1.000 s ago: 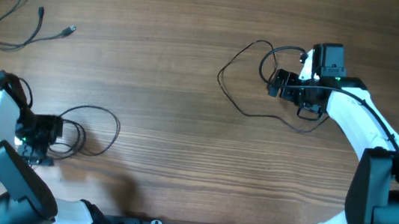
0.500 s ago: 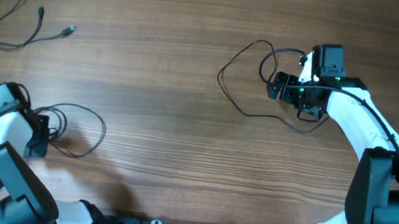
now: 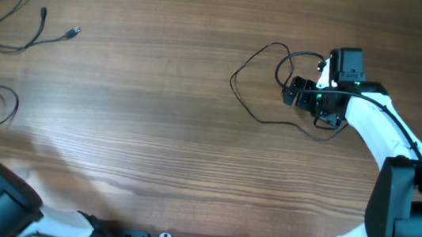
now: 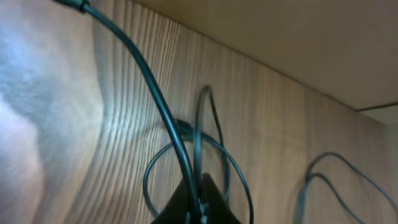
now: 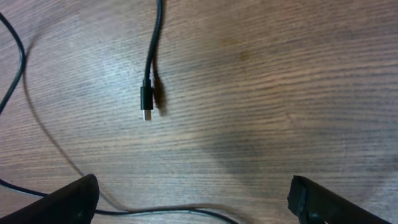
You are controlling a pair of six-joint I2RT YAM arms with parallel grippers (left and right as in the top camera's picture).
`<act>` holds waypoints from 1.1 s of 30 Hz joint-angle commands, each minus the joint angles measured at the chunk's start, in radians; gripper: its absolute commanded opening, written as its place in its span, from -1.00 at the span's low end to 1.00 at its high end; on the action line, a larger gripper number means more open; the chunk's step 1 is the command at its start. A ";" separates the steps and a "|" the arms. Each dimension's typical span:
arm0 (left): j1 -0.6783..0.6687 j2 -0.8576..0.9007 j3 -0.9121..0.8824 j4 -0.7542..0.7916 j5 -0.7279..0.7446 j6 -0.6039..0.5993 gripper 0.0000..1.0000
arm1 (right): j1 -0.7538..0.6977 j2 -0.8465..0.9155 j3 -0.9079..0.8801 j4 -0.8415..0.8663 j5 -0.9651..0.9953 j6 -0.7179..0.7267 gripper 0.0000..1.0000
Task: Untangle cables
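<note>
Left gripper (image 4: 196, 210) is clenched on a thin black cable (image 4: 163, 111), pinched at the fingertips. We see that cable's loops bunched at the far left edge of the brown wood-grain table (image 3: 152, 144). Right gripper (image 5: 196, 202) is released, jaws wide apart and grasping nothing. It hovers over a second thin black cable (image 3: 253, 114), which sprawls in loose loops right of centre, its plug end (image 5: 147, 102) flat on the wood. A third thin black cable (image 3: 37, 35) lies alone in the top-left corner, well apart from both.
</note>
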 commanded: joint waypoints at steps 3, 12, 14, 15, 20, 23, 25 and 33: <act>0.003 0.094 0.023 0.048 0.032 0.029 0.99 | 0.000 0.015 -0.008 -0.015 -0.022 0.014 0.99; -0.071 0.029 0.472 -0.634 0.556 -0.094 1.00 | 0.000 -0.062 -0.007 -0.016 -0.091 0.011 0.99; -0.141 0.004 0.472 -0.633 0.626 -0.032 1.00 | 0.000 -0.092 -0.007 -0.008 -0.113 0.010 0.99; -0.218 -0.007 0.472 -0.632 0.632 0.013 0.99 | 0.000 -0.104 -0.007 0.014 -0.113 0.014 0.99; -0.556 -0.005 0.471 -0.637 0.633 0.311 1.00 | 0.011 -0.105 -0.007 0.051 0.055 -0.004 0.99; -0.755 -0.003 0.471 -0.645 0.629 0.500 1.00 | -0.061 -0.154 -0.007 -0.039 0.125 0.249 0.99; -0.928 0.024 0.471 -0.644 0.589 0.556 1.00 | -0.155 -0.229 -0.007 -0.154 0.130 0.330 0.99; -1.310 0.315 0.471 -0.574 0.531 0.567 0.88 | -0.294 -0.284 -0.011 -0.372 0.105 0.270 1.00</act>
